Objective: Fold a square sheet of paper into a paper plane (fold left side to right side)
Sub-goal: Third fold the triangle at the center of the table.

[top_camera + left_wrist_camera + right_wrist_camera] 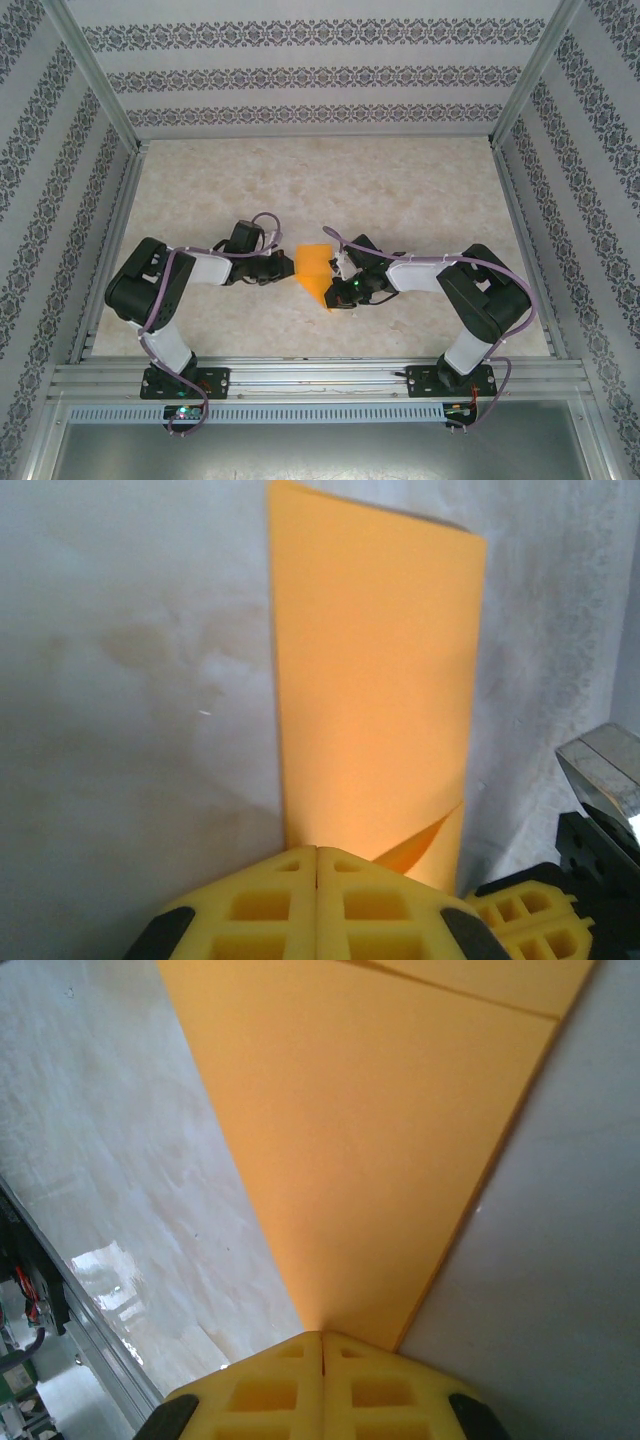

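The square sheet of paper [312, 265] is bright orange and lies folded at the table's middle, between both arms. In the left wrist view the paper [375, 700] is a tall folded strip, with its top layer lifted slightly at the near right corner. My left gripper [287, 268] is shut at the sheet's left edge, its yellow fingertips [300, 865] together on the near edge. The paper [370, 1140] narrows to a corner in the right wrist view. That corner sits under my shut right gripper [338, 285], whose fingertips [340, 1352] are pressed together.
The pale marbled table [400, 190] has open room behind and to both sides of the paper. Patterned walls and aluminium posts [95, 95] enclose it. A metal rail [320, 375] runs along the front edge. My right gripper's yellow finger [520, 920] shows close beside the left one.
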